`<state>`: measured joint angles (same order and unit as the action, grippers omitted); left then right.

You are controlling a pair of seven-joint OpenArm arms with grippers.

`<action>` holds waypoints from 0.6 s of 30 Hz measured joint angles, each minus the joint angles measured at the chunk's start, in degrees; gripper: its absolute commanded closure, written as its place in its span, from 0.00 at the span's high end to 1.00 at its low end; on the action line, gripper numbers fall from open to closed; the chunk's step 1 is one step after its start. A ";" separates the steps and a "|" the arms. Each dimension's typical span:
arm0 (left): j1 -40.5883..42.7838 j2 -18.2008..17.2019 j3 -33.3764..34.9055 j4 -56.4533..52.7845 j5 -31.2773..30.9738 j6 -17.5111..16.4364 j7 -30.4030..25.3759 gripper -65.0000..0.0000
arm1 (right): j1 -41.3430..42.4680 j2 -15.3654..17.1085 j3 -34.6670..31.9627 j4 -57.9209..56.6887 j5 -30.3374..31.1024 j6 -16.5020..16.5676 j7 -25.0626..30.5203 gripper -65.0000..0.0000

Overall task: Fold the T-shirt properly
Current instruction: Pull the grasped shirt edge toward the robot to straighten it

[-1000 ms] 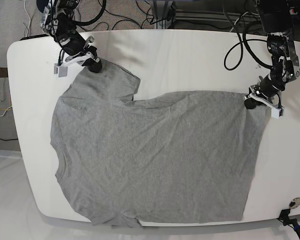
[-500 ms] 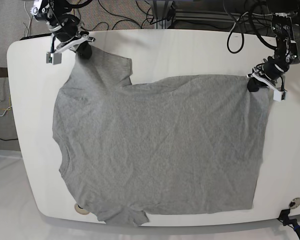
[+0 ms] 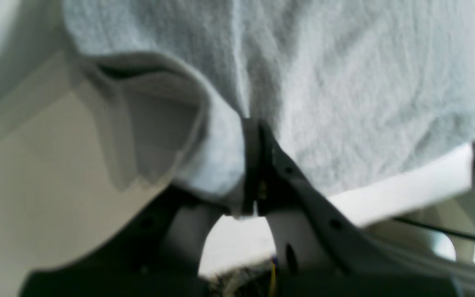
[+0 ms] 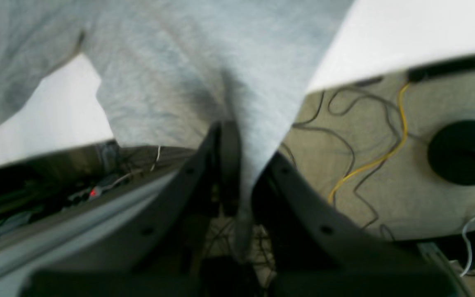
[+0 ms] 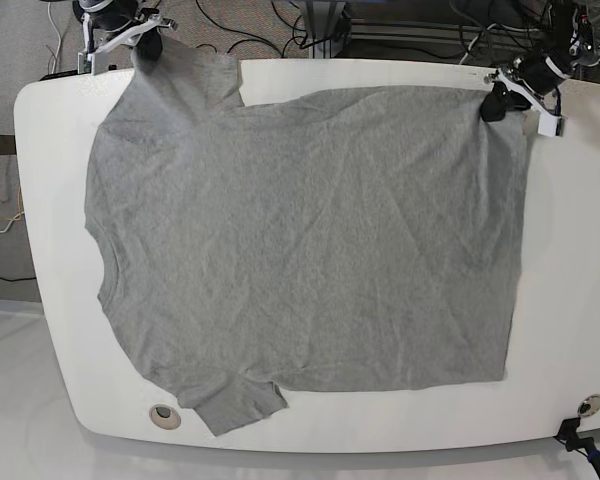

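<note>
One grey T-shirt lies spread almost flat over the white table, covering most of its top. Nearest to me, along the front edge, one short sleeve sticks out at a slant just beside a small round fitting set in the tabletop; a second such fitting sits at the front corner on the other side. The cloth is a plain heathered grey, faintly creased all over, with the curved neckline on the side toward the room's left and the straight hem on the opposite side.

At the far edge there are two arms, one at each back corner of the shirt. The left gripper is pinched tight on the hem corner; its wrist view shows the jaws pressed together with cloth caught between them. The right gripper is clamped likewise on the far sleeve, lifted past the table's back edge, above a tangle of cables on the floor.
</note>
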<state>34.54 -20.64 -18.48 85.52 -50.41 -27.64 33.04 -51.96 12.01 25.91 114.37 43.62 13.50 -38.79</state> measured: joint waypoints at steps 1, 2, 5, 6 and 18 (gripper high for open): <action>0.13 -0.02 -0.02 0.00 -0.50 -0.59 0.09 0.00 | -0.50 0.02 -0.07 0.00 0.09 0.04 0.00 0.00; 0.07 -0.02 -0.02 -0.02 -0.48 -0.74 0.07 0.00 | -0.61 -0.11 -0.07 0.00 0.11 0.09 0.02 0.00; -0.42 -0.17 -0.11 1.03 0.94 -0.87 0.59 0.00 | -0.55 1.64 -0.24 0.00 0.13 0.31 1.29 0.00; -0.83 -0.15 -0.11 2.73 2.51 -0.39 1.90 0.00 | -0.15 2.75 -0.20 -0.02 0.09 0.28 1.79 0.00; -10.34 1.03 0.20 10.43 7.96 -2.21 6.40 0.00 | 9.38 6.69 0.07 0.94 4.22 6.73 2.58 0.00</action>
<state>24.21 -19.62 -18.28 95.94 -42.46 -29.85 39.44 -42.59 18.70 25.98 115.31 47.83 20.23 -36.21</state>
